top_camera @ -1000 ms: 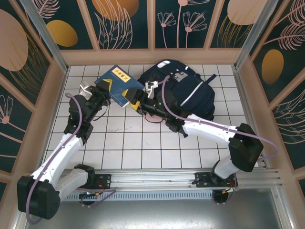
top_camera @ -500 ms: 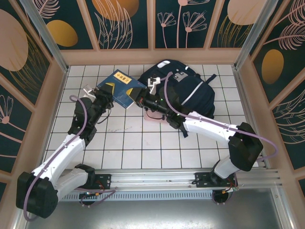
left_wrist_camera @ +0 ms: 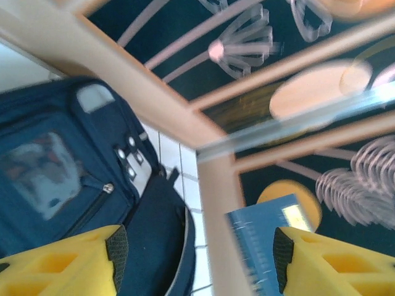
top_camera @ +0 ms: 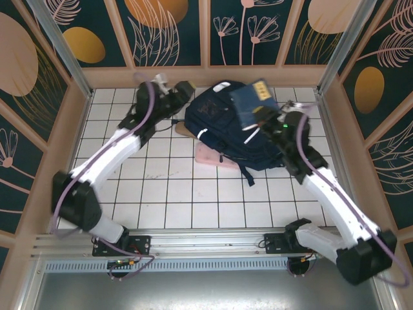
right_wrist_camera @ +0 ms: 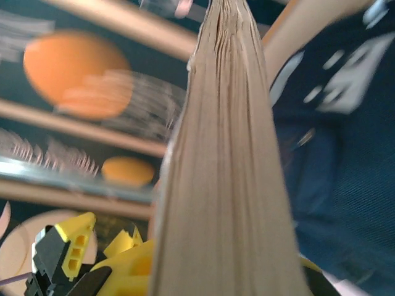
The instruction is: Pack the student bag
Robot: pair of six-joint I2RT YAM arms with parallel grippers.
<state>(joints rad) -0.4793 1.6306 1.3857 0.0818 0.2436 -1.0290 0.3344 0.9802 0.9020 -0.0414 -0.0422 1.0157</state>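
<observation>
The student bag (top_camera: 229,132), navy with white stripes, lies at the back middle of the tiled floor. My right gripper (top_camera: 266,118) is shut on a blue book (top_camera: 248,103) with a yellow label and holds it tilted above the bag's right part. In the right wrist view the book's page edge (right_wrist_camera: 228,172) stands between the yellow fingers (right_wrist_camera: 126,271), with the bag (right_wrist_camera: 345,154) behind it. My left gripper (top_camera: 175,90) hovers at the bag's back-left corner. Its pads (left_wrist_camera: 116,250) stand wide apart with nothing between them, over the bag (left_wrist_camera: 68,179); the book (left_wrist_camera: 262,243) shows beyond.
A pink flat thing (top_camera: 210,157) pokes out from under the bag's near edge. Patterned walls with wooden posts (top_camera: 203,76) close the back and both sides. White tiles (top_camera: 168,194) lie bare in front of the bag.
The book has passed from the left gripper to the right one. The right arm swung right and carried it over the bag. The left gripper opened and moved to the bag's back-left corner.
</observation>
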